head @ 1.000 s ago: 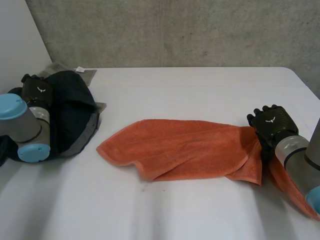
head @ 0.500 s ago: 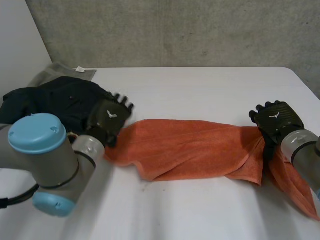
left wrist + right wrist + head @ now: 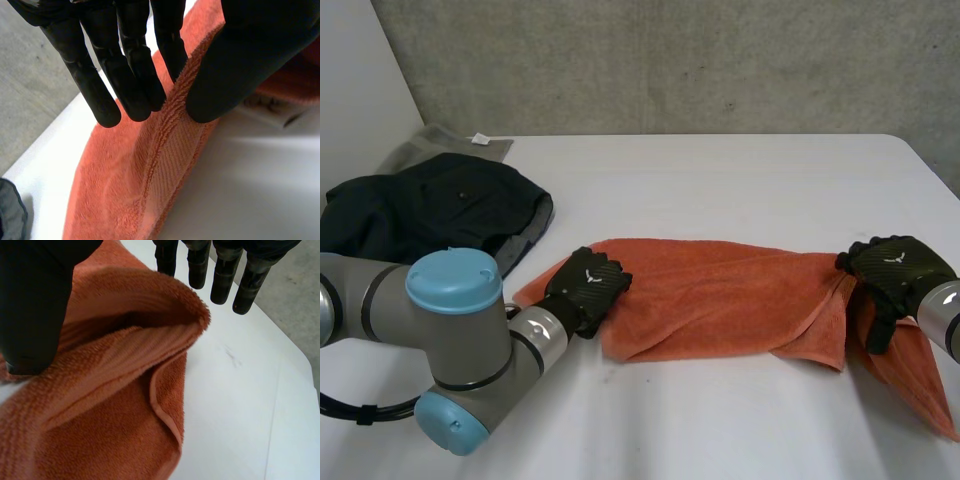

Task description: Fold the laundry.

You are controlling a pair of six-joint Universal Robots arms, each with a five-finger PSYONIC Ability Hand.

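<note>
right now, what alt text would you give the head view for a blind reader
An orange terry towel lies rumpled across a white table, the left hand at its left end and the right hand at its right end. A dark blue garment is heaped at the table's left.

A white table (image 3: pixel 720 190) stands before a grey concrete wall (image 3: pixel 670 60).

Bare table (image 3: pixel 720 180) lies open behind the orange towel (image 3: pixel 720 300); dark clothes (image 3: pixel 430 210) crowd its far-left corner.
</note>
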